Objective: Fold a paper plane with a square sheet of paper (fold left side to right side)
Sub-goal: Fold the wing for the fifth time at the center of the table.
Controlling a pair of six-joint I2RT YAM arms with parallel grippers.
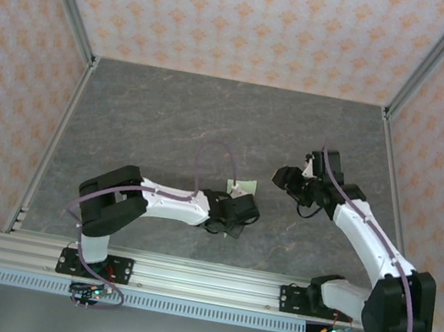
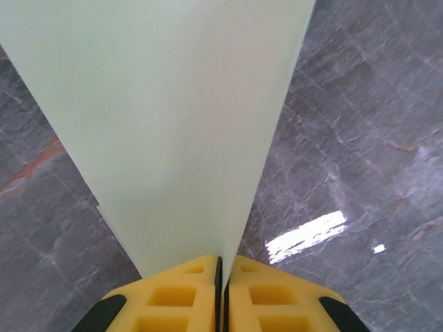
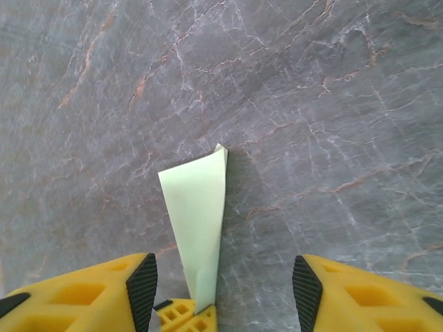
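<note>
The square sheet of paper (image 3: 197, 207) is pale green and folded into a narrow tapering shape, the paper plane. It lies low along the grey table, with its narrow end pinched in my left gripper (image 2: 223, 264), which is shut on it. In the left wrist view the paper (image 2: 166, 124) fans out wide from the yellow fingertips. From the top camera the paper (image 1: 242, 188) pokes out beyond my left gripper (image 1: 240, 208) near mid-table. My right gripper (image 3: 225, 290) is open, its pads apart on either side of the paper and not touching it. From above, it (image 1: 284, 177) hangs just right of the paper.
The grey marbled table top (image 1: 169, 122) stretches around both arms. Patterned walls (image 1: 248, 16) with metal corner posts close the back and sides. An aluminium rail (image 1: 201, 283) carries the arm bases at the near edge.
</note>
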